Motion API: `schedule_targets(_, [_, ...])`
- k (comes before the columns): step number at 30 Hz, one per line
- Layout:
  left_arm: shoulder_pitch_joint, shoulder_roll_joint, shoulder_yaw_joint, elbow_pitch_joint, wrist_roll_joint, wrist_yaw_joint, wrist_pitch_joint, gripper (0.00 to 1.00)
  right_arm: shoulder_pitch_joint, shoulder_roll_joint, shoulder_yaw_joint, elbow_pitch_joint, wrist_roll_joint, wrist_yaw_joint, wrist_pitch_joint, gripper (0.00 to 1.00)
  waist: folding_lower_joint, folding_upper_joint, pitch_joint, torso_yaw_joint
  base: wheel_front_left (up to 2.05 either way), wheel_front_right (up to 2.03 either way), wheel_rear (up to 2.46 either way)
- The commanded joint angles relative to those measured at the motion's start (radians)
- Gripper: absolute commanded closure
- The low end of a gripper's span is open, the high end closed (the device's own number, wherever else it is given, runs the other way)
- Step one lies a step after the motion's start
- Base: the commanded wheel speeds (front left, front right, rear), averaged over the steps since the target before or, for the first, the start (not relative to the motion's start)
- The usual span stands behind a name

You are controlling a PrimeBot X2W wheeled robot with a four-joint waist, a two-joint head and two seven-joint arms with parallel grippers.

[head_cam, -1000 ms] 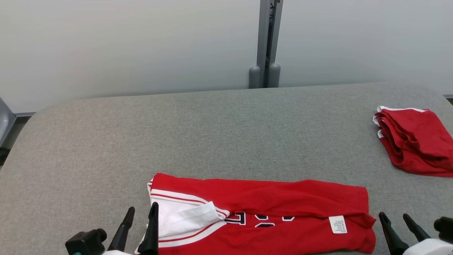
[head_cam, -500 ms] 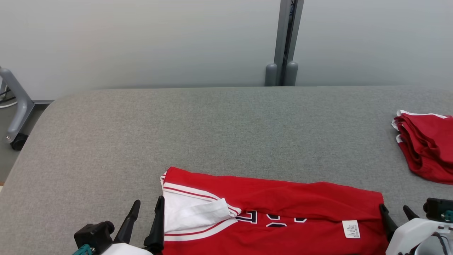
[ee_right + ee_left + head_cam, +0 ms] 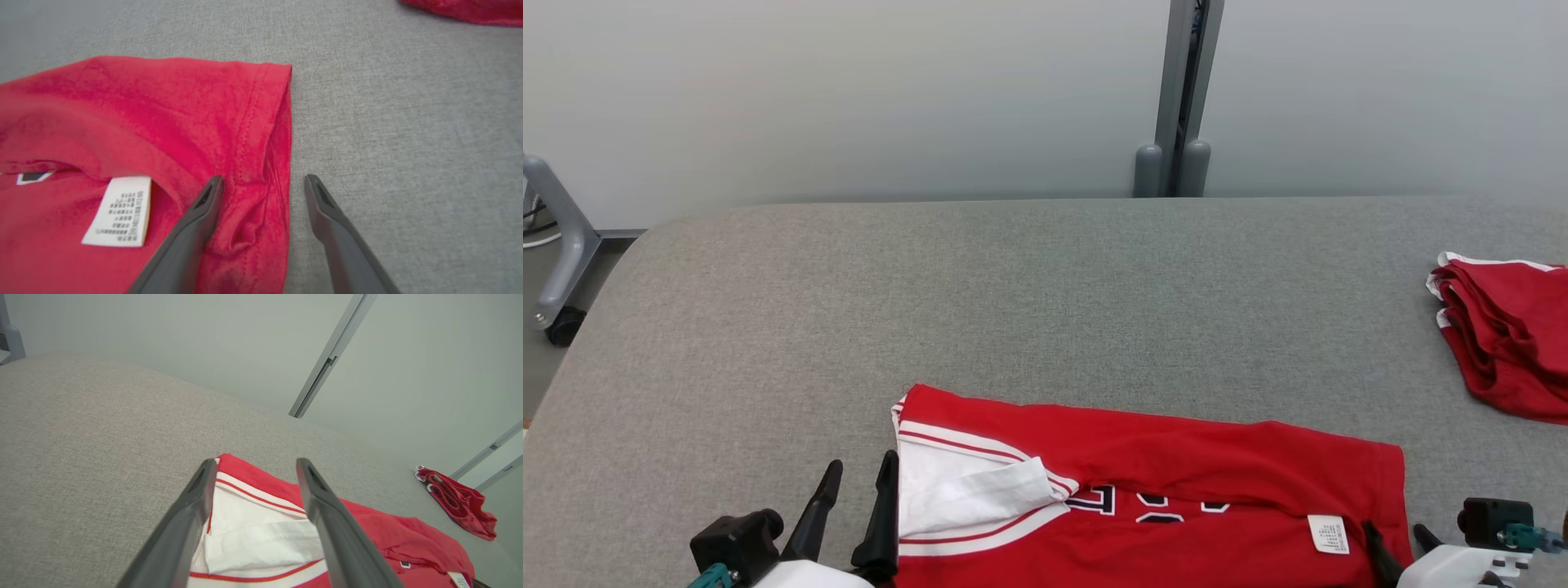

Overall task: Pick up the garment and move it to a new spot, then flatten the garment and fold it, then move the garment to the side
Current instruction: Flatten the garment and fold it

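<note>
Head view puts the red jersey with white striped trim (image 3: pixel 1143 490) along the near edge of the grey fabric-covered table (image 3: pixel 1013 310), already doubled into a long band. Its long axis runs left to right across the robot's front. The white-trimmed end points to the robot's left and the plain hemmed end with the small white care label (image 3: pixel 1327 535) to its right. The band sits slightly askew, its left end a touch farther from the robot.

The left gripper (image 3: pixel 862 469) has its fingers spread, both well above the table and touching nothing. From its wrist camera the white panel shows between them. The right gripper (image 3: pixel 263 179) is spread too, one finger over bunched red cloth, the other over bare table, the hem between them.

What worries me is the right side. The hem there is rumpled and several layers thick, so closing could catch only the top layer, and a lift would then peel the fold open. On the left, the loose white flap (image 3: pixel 980 490) looks free to flop out if a finger rides over the cloth and shoves it. Unequal grips would drag the band further askew. A folded heap of red cloth (image 3: pixel 1503 335) lies well apart on the right, and a sideways move that way might land on it.
</note>
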Motion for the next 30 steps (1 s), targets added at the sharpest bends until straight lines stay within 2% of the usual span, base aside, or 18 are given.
schedule_targets(1, [-0.015,0.008,0.003,-0.002,0.001,0.005,-0.003,0.0,0.006,-0.001,0.011,0.015,0.005,0.0,0.009,0.0,0.0,0.0,0.001,-0.003,0.0,0.0,0.0])
schedule_targets(4, [-0.018,0.009,0.002,-0.003,0.001,0.005,-0.001,0.0,-0.003,0.008,0.02,0.029,0.016,0.0,0.019,0.0,0.0,0.0,0.003,-0.004,0.0,0.0,0.0])
schedule_targets(5, [-0.021,0.01,0.001,-0.003,0.001,0.006,0.0,0.0,-0.016,0.01,0.034,0.048,0.017,0.0,0.028,0.3,0.0,0.0,0.005,-0.004,0.0,0.0,0.0])
schedule_targets(6, [-0.023,0.01,0.001,-0.003,0.002,0.005,0.001,0.0,-0.021,0.013,0.04,0.056,0.021,0.0,0.033,0.49,0.0,0.0,0.005,-0.004,0.0,0.0,0.0])
schedule_targets(7, [-0.023,0.011,0.001,-0.003,0.002,0.006,0.001,0.0,-0.029,0.015,0.045,0.063,0.023,0.0,0.035,0.62,0.0,0.0,0.006,-0.003,0.0,0.0,0.0])
schedule_targets(9, [-0.021,0.011,0.001,-0.003,0.002,0.008,0.0,0.0,-0.042,0.014,0.05,0.08,0.027,0.0,0.038,0.81,0.0,0.0,0.006,-0.003,0.0,0.0,0.0])
schedule_targets(10, [-0.021,0.011,0.001,-0.003,0.003,0.009,-0.001,0.0,-0.051,0.012,0.05,0.086,0.03,0.0,0.039,1.0,0.0,0.0,0.006,-0.003,0.0,0.0,0.0])
schedule_targets(18, [-0.017,0.01,0.005,-0.008,-0.003,0.013,-0.009,0.0,-0.109,-0.048,0.024,0.082,0.068,-0.001,0.032,1.0,0.0,0.0,0.002,-0.022,0.0,0.0,0.0])
schedule_targets(26, [-0.02,0.002,0.0,-0.007,-0.01,0.009,-0.015,0.0,-0.106,-0.167,-0.031,0.02,0.133,-0.001,0.075,1.0,0.0,0.0,0.009,-0.053,0.0,0.0,0.0])
schedule_targets(30, [-0.028,0.0,-0.001,0.0,-0.012,0.006,-0.02,0.0,-0.088,-0.195,-0.044,-0.035,0.165,0.0,0.104,1.0,0.0,0.0,0.015,-0.067,0.0,0.0,0.0])
